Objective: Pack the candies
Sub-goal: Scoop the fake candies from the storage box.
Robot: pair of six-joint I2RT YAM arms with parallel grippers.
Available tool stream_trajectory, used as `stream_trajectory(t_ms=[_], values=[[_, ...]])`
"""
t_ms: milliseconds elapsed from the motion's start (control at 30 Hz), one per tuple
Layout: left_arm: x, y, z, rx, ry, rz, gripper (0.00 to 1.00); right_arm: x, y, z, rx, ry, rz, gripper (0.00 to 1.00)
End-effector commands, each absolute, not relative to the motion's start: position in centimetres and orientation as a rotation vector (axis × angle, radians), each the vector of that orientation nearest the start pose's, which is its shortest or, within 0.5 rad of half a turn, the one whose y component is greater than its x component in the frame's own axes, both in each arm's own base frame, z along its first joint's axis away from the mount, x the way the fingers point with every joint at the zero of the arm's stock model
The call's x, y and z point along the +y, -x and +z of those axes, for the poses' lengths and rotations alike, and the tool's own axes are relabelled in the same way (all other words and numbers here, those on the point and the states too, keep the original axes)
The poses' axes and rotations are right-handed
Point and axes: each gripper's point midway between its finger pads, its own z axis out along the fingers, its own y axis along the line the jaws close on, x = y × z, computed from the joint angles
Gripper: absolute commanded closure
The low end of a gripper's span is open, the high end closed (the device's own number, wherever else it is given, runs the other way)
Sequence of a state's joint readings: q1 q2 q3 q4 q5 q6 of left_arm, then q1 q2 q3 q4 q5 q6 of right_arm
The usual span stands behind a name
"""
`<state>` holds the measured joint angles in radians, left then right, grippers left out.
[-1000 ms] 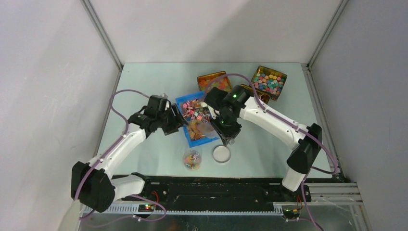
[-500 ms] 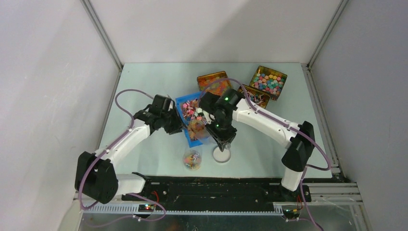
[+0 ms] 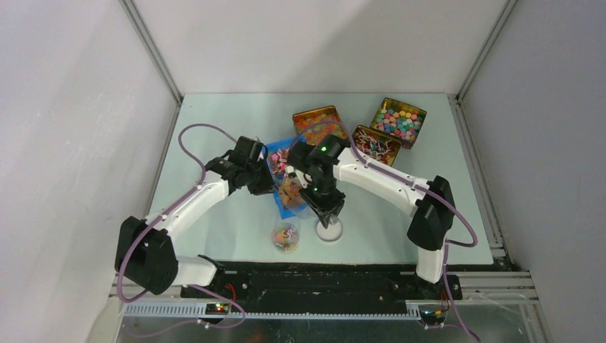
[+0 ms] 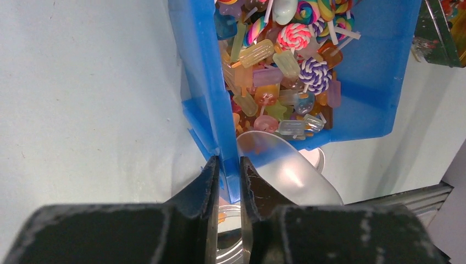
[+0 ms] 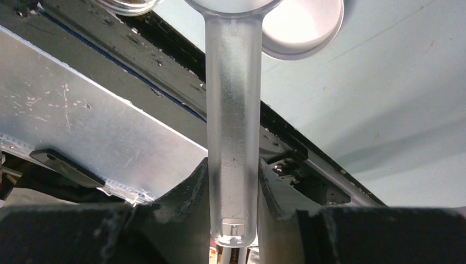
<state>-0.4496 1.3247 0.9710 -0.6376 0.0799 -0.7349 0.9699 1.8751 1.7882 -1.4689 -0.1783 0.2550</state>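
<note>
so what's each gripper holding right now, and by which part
The left gripper pinches the blue bin by its side wall. The right gripper grips the clear scoop by its handle, near the end.

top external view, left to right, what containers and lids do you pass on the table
small clear round jar of candies → gold tin of orange sweets → white round lid → gold tin of red-and-white striped sweets → gold tin of pastel round sweets

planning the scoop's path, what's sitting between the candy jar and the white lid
Nothing. In the top external view only bare table shows between the jar and the lid, which stand apart.
</note>
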Motion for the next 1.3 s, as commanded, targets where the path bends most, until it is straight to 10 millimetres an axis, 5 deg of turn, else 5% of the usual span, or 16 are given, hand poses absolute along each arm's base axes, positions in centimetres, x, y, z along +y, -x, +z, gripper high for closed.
stream_trajectory(t_ms=[0, 200, 633, 1267], values=[[-16.7, -26.3, 11.6, 2.656, 0.281, -0.415, 0.85, 29.5, -14.8, 16.0, 3.006, 1.133, 0.263, 1.0], [-17.5, -26.0, 11.6, 2.671, 0.245, -0.407, 0.86, 31.4, -16.1, 16.2, 2.996, 1.149, 0.277, 1.0], [-17.6, -26.0, 11.8, 2.655, 0.248, -0.379, 0.88, 32.3, -17.7, 14.1, 3.084, 1.047, 0.272, 1.0], [-17.9, -25.9, 11.9, 2.643, 0.26, -0.4, 0.9, 34.0, -21.7, 10.7, 2.912, 1.016, 0.266, 1.0]])
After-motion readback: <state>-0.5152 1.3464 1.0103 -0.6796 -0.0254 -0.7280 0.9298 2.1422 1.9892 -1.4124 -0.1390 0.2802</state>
